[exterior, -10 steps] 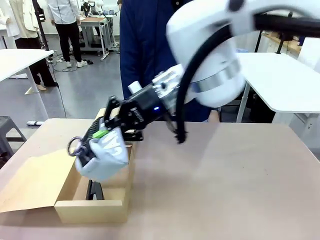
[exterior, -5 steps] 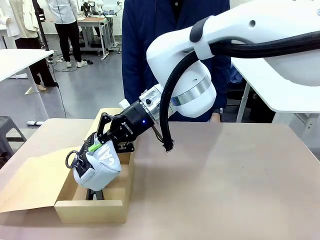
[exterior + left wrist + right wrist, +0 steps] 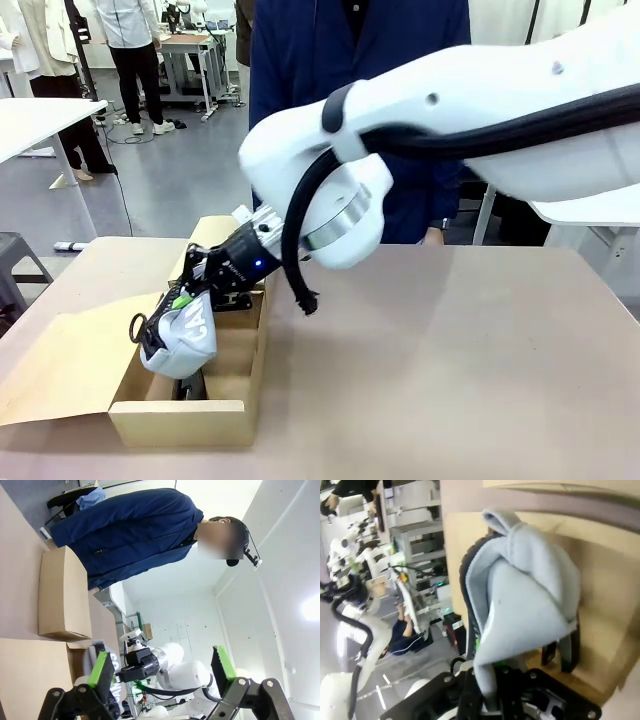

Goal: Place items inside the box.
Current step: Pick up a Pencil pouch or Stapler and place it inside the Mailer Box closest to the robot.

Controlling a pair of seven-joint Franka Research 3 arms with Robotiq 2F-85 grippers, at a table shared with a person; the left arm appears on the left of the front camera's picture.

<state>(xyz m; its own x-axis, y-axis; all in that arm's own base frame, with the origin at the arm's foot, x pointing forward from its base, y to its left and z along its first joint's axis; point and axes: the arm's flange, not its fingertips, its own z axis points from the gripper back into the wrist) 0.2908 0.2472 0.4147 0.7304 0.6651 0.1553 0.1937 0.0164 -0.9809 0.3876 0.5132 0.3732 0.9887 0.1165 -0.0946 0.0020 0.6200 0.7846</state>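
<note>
— What is your right gripper (image 3: 186, 298) doing?
— Clamping tight on the grey pencil case (image 3: 182, 342), which is hanging crumpled into the box (image 3: 180, 420), long axis slanting down toward you. Its white lettering is creasing, only partly readable.
— Your left gripper (image 3: 160, 666)?
— Gaping wide, holding nothing.

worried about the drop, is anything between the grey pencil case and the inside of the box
Nothing blocks the opening: the right claw holds the grey pencil case over the open box. A black stapler lies on the box floor under it, so the case may land on it.
</note>
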